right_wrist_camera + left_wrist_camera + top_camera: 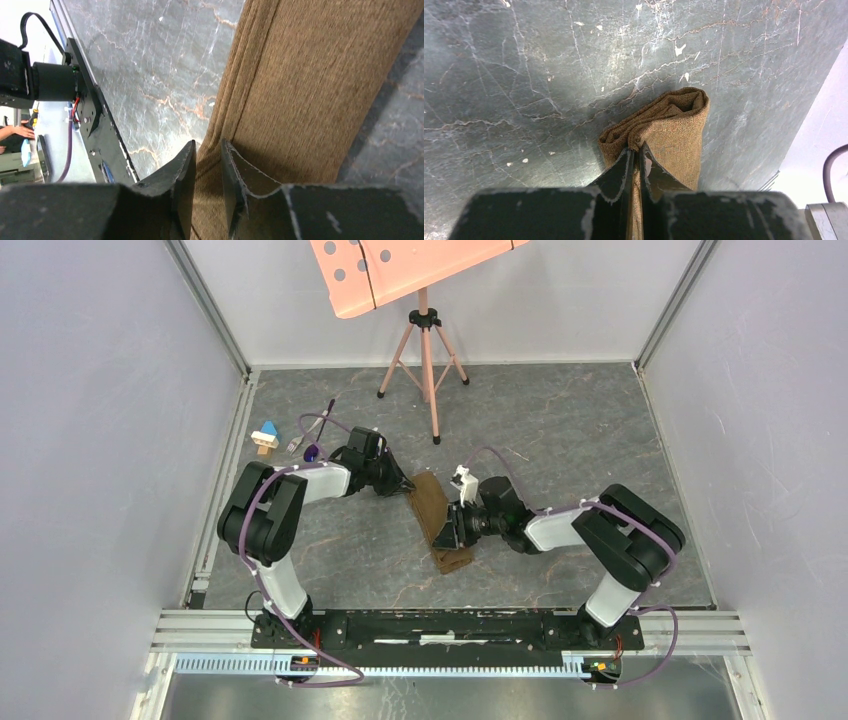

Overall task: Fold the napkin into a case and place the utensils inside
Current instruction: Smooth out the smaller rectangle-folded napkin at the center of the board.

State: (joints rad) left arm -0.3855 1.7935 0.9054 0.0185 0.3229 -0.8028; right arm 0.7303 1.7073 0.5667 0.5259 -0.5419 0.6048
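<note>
Toy block (265,436), fork (296,444), spoon (312,452): well to the left of the napkin (428,498), apart from it. Left gripper (636,150): at the napkin's far end, jaws pinched tight on a fold of cloth. Napkin: narrow layered strip (olive-brown, plain) lying between the two grippers. Right gripper (207,150): at the napkin's left long edge, toward the near end, jaws narrowly parted astride the cloth; whether they grip it cannot be told.
</note>
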